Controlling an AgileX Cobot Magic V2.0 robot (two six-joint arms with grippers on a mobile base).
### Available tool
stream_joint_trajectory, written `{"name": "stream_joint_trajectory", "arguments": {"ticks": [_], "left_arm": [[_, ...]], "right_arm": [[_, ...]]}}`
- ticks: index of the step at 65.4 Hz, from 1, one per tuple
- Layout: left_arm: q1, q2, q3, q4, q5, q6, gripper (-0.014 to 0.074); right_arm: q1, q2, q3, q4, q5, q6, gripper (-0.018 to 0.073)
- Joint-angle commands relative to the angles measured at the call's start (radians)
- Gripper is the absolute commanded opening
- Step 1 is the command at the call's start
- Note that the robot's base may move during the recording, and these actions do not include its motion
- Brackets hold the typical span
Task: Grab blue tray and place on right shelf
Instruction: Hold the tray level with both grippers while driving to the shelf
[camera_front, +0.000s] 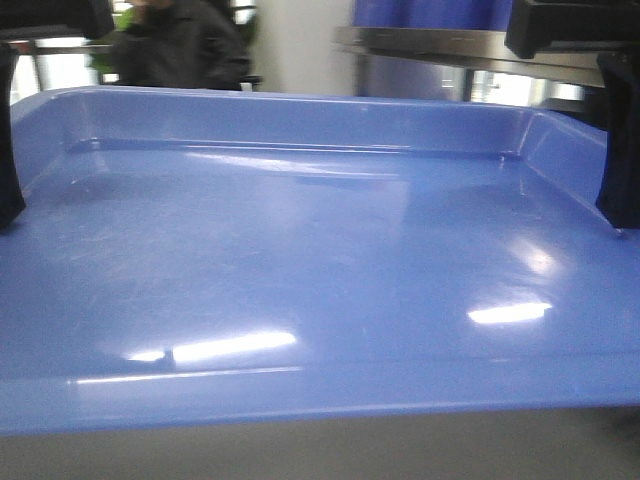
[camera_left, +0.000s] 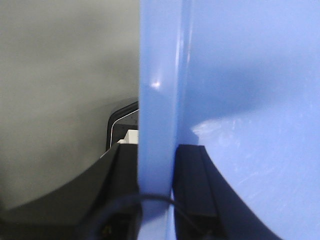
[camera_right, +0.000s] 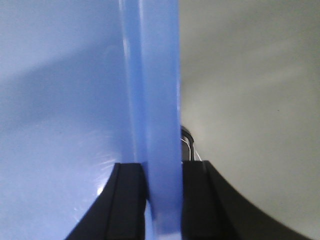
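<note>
**Tray pinched at both side rims; slip and snag are the risks**

We have the blue tray (camera_front: 320, 250) gripped at its 2 side rims, and it fills the front view, with the right shelf (camera_front: 440, 45) beyond its far wall, up to the right. The left gripper (camera_left: 157, 172) is closed on the left rim, 1 black finger on each face of the wall; the right gripper (camera_right: 162, 192) pinches the right rim the same way. The tray is clear of the grey surface (camera_front: 320, 455) under its near edge.

The chief danger, as we judge it, is slip. The plastic is glossy and the walls slope outward, so a narrow pinch has little to bite on; a quick lift or swing could let 1 rim slide out and drop that side. If the 2 grippers rise unevenly or drift apart, the tray could twist, bow or pull out of a pinch. The shelf's front lip sits above the far wall, so a low approach would knock the rim against steel.

The tray is wide, shallow and periwinkle blue, with rounded corners, a flared rim and a floor bright with light streaks and fine scuffs. The shelf lip is flat, shiny stainless steel.
</note>
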Motion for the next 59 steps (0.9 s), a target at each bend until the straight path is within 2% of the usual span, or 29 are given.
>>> {"name": "stream_joint_trajectory", "arguments": {"ticks": [1,59], "left_arm": [[-0.013,-0.026,-0.030,-0.070,-0.043,-0.010,0.0034],[-0.013,-0.026,-0.030,-0.070,-0.023,-0.010,0.0034]], "right_arm": [[0.005,-0.029,-0.030,0.031,-0.077,0.015,0.0160],[0.005,-0.029,-0.030,0.031,-0.077,0.015,0.0160]]}}
